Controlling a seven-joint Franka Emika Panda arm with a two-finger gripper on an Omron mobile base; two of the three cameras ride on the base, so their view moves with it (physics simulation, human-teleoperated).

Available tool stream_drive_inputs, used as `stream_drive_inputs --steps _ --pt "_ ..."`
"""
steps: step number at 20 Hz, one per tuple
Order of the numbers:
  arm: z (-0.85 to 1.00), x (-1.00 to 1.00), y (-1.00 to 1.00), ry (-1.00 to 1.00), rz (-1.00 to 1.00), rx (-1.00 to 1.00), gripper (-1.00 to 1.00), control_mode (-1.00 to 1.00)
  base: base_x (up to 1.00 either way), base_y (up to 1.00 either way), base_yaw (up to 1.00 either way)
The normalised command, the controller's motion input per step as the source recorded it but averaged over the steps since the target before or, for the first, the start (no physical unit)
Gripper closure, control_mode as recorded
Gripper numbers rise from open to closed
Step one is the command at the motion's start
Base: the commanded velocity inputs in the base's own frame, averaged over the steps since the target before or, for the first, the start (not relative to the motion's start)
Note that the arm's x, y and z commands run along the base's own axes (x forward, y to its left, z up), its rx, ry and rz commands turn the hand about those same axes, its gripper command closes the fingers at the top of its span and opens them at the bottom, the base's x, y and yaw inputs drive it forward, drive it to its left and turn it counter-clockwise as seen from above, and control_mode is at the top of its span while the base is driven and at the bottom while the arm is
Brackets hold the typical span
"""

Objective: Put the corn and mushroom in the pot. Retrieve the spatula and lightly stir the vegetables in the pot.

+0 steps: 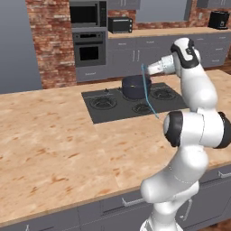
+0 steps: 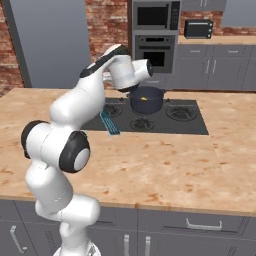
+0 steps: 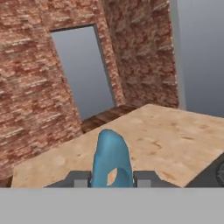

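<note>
The wooden counter [image 1: 54,135] spans the room, with the black cooktop [image 1: 113,113] set into it and the white arm [image 1: 198,126] rising in front. On 1 of the rear burners stands the pot [image 2: 146,99], dark blue-grey and upright. Something yellow lies inside it in the right base view, most likely the corn [image 2: 144,98]; the mushroom is too small to make out there, so I cannot tell whether it is in.

The spatula [image 1: 148,90] is off the counter and hangs from the hand, its long teal handle slanting down in front of the pot with the slotted head [image 2: 110,123] low over the cooktop's near edge. The gripper [image 3: 112,178] pinches the teal handle between its 2 fingers (the hand view shows the handle wedged right between them).

By my reading, loading the pot looks done at least for the corn, and fetching the spatula is done. What is left is bringing the head over the rim and stirring lightly.
</note>
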Motion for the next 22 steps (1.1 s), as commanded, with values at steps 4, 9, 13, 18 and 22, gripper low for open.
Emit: stream_drive_inputs --steps 4,9,13,18,22 --pt "0.23 -0.54 0.03 -0.30 0.15 0.16 1.00 -1.00 0.00 0.00 0.00" --pt "0.05 -0.64 0.06 -0.42 0.07 0.04 1.00 -1.00 0.00 0.00 0.00" --pt "0.01 -0.47 0.05 -0.34 0.00 0.04 1.00 -1.00 0.00 0.00 0.00" --pt "-0.11 -0.35 0.19 -0.09 0.00 0.04 1.00 -1.00 0.00 0.00 0.00" --pt "-0.02 -0.13 0.03 -0.01 0.00 0.05 1.00 -1.00 0.00 0.00 0.00"
